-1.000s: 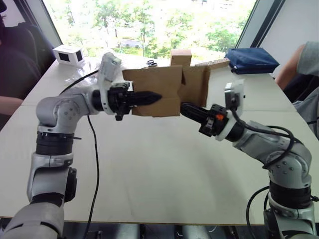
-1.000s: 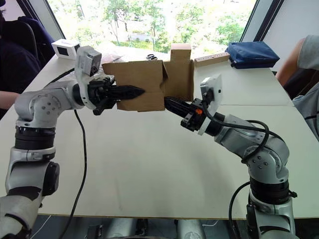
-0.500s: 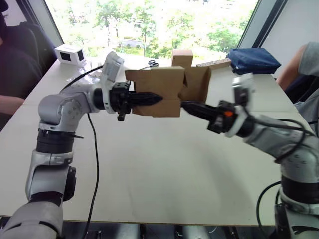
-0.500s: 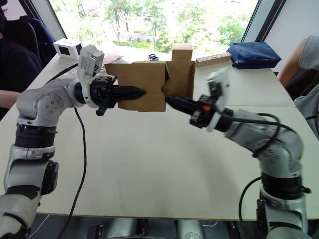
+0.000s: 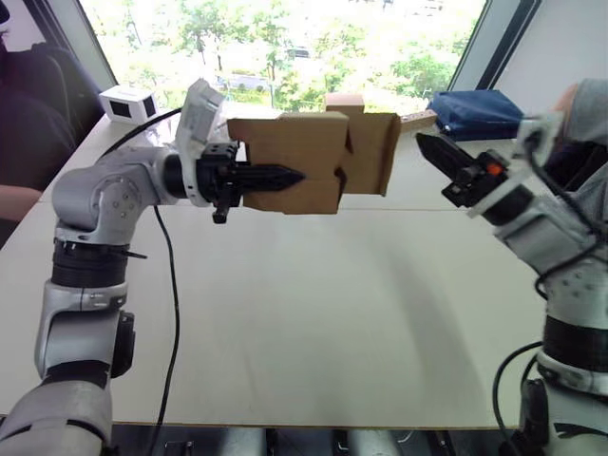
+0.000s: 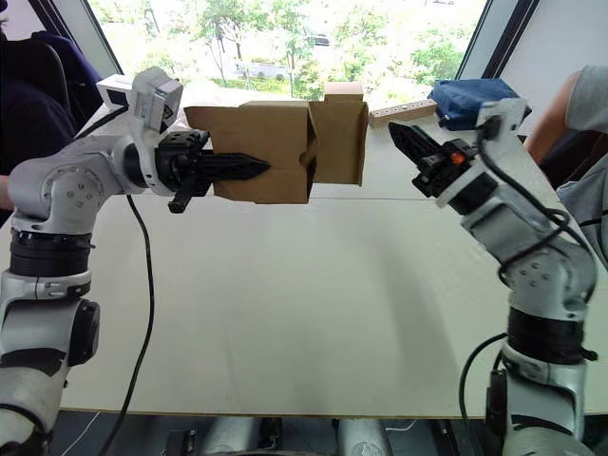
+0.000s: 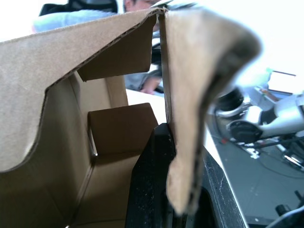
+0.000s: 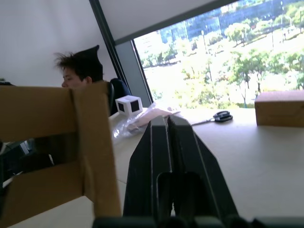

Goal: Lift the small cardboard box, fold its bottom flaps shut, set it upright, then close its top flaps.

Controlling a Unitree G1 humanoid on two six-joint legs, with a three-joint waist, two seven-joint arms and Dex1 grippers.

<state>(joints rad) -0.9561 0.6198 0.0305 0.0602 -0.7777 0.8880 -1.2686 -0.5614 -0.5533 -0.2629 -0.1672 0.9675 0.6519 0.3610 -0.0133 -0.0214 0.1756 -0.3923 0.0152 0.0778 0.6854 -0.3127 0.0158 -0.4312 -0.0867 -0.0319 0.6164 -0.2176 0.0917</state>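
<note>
Table (image 5: 313, 313) bare under the small cardboard box (image 5: 304, 171) that the left gripper (image 5: 280, 177) clamps aloft — right gripper (image 5: 432, 152) apart, fingers together, second brown box (image 6: 344, 92) behind.

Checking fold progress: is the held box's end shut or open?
Open: the left wrist view looks into the box, a flap hanging loose.

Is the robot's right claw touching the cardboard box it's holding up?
Apart. In the right eye view, table and window show between the right gripper and the small cardboard box, which the left gripper holds.
</note>
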